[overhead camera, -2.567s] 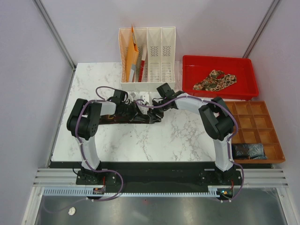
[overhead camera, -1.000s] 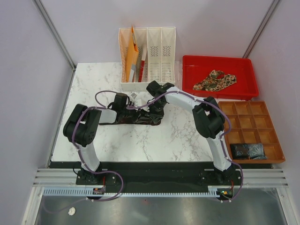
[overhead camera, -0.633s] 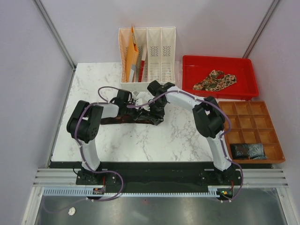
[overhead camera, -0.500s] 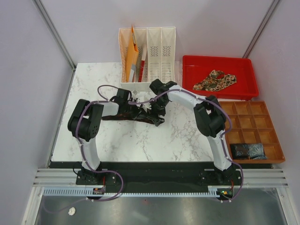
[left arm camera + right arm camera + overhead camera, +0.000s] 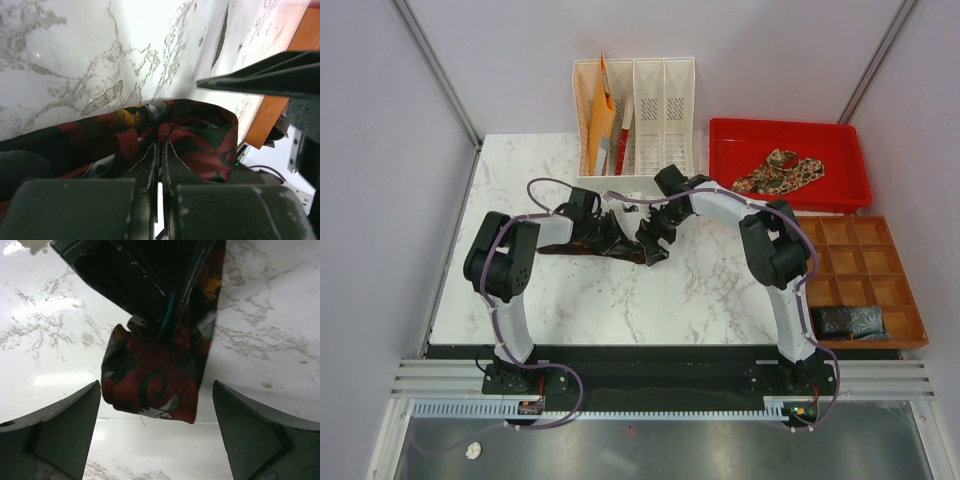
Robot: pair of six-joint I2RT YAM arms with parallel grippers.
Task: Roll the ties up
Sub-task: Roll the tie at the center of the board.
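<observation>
A dark maroon and black patterned tie (image 5: 560,248) lies across the middle of the marble table, bunched into a fold at its right end (image 5: 155,375). My left gripper (image 5: 612,232) is shut on that fold, its fingertips (image 5: 150,157) pinching the red fabric (image 5: 200,150). My right gripper (image 5: 653,238) hovers over the same fold, wide open. In the right wrist view its fingers (image 5: 75,425) stand on either side of the cloth without touching it. A tan paisley tie (image 5: 780,170) lies crumpled in the red tray (image 5: 790,128).
A white file rack (image 5: 650,110) with orange folders (image 5: 600,115) stands at the back, close behind both grippers. A brown compartment organiser (image 5: 860,262) sits at the right and holds a dark rolled bundle (image 5: 850,322). The table's front half is bare marble (image 5: 620,310).
My right gripper has opened, let go of the tie and drawn slightly right. My left gripper has shut on the folded end, and the fold has shifted a little.
</observation>
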